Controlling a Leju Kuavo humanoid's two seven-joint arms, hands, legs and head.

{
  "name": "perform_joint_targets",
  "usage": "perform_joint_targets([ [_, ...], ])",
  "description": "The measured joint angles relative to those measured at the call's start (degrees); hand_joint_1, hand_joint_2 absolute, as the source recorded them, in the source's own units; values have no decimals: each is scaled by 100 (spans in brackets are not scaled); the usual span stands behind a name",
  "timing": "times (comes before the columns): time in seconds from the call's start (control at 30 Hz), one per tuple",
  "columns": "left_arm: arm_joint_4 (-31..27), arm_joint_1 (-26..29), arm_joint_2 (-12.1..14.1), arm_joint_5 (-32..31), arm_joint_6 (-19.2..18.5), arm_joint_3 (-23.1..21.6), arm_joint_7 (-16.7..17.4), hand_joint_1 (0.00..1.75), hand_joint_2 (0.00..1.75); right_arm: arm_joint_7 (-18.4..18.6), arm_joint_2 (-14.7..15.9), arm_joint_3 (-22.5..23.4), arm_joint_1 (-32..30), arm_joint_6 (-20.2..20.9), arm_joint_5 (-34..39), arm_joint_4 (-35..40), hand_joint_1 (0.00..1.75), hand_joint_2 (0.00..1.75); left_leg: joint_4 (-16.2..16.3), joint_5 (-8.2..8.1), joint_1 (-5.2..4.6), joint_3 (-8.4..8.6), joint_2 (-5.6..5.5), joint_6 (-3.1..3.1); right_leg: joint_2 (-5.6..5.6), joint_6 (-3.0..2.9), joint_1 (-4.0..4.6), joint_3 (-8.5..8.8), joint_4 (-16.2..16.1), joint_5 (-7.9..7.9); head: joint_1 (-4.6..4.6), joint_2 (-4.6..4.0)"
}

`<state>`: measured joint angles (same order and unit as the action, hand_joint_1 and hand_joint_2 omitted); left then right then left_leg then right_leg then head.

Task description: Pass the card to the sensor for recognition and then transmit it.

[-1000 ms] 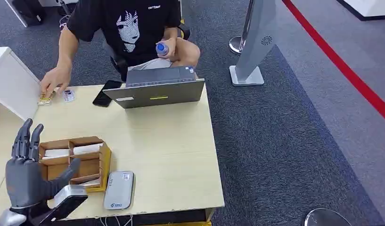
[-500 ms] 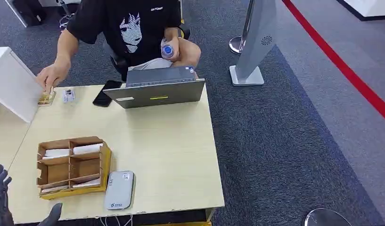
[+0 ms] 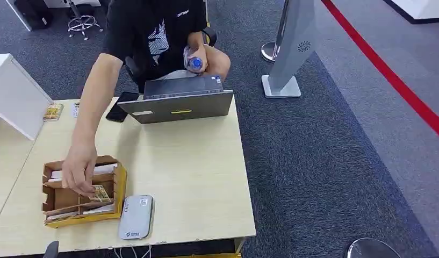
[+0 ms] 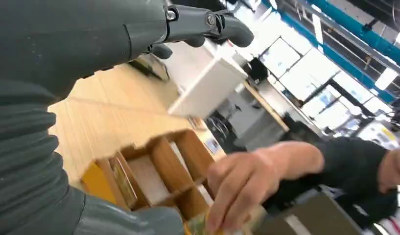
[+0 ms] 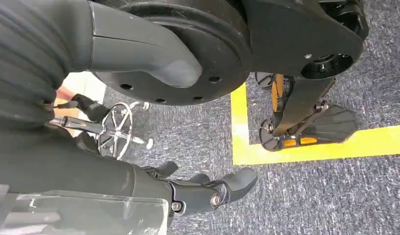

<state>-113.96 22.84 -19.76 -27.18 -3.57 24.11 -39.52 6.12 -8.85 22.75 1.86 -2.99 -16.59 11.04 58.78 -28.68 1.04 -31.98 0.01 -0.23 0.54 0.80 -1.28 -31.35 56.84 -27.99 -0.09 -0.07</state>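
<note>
A person's hand [image 3: 80, 171] holds a yellowish card [image 3: 101, 193] at the cardboard organizer [image 3: 118, 185] on the table's near left. The same hand [image 4: 242, 181] and organizer [image 4: 158, 161] appear in the left wrist view. The grey sensor [image 3: 135, 216] lies flat just right of the organizer. My left hand [image 4: 65, 44] hovers beside the organizer, its fingers [image 4: 207, 22] stretched out and holding nothing; its tip [image 3: 51, 250] peeks in at the head view's bottom edge. My right hand [image 5: 139, 181] hangs by my body over the carpet, fingers [image 5: 222, 188] extended and empty.
Two more cards [image 3: 53, 112] [image 3: 76, 109] lie at the table's far left, beside a white box [image 3: 15, 94]. A grey laptop [image 3: 177, 102] and a black phone [image 3: 116, 110] sit at the far edge, in front of the seated person [image 3: 152, 32]. A stand base [image 3: 281, 86] rests on the carpet.
My left hand has dropped from beside the organizer to the picture's bottom edge. The person's hand has left the far-left cards and come down to the organizer holding a card.
</note>
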Motion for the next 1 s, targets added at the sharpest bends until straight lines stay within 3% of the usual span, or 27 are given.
perform_joint_targets([
  [0.1,0,-2,-26,-386,421,0,-30,0,175,2,-2,4,2,0,-44,0,0,175,0,0,0,1,0,0,0,0,0,1,0,0,0,0],
  [0.43,0,-3,-48,-465,493,0,-30,0,175,2,-2,4,4,0,-59,0,0,175,0,0,0,2,0,0,0,0,0,1,0,0,0,0],
  [0.5,-2,-5,-52,-993,844,0,-48,0,175,2,-4,4,4,4,-79,2,0,175,0,0,0,3,0,0,0,0,0,1,0,0,0,0],
  [0.63,0,2,-37,-2760,2106,-198,-52,0,175,-2,-4,7,10,26,-188,2,0,175,0,0,0,4,0,0,0,0,0,2,-1,0,0,0],
  [0.7,2,8,9,-3162,2544,-372,27,0,175,-7,-4,7,11,37,-214,4,0,175,0,0,-1,4,1,0,1,0,0,2,-1,0,0,0],
  [0.8,9,21,220,-3646,3008,-701,406,0,175,-4,-4,17,14,57,-286,11,0,175,0,0,0,5,1,0,1,0,0,2,-1,0,0,0],
  [0.93,105,80,731,-4618,3298,-1185,1096,0,175,4,-4,79,17,92,-358,13,0,175,0,0,1,5,1,0,1,-1,1,1,-1,0,-2,0],
  [1.0,186,104,923,-4731,3400,-1399,1237,0,175,4,-4,103,17,94,-374,15,0,175,0,0,1,5,1,0,2,-2,1,1,0,-1,0,0],
])
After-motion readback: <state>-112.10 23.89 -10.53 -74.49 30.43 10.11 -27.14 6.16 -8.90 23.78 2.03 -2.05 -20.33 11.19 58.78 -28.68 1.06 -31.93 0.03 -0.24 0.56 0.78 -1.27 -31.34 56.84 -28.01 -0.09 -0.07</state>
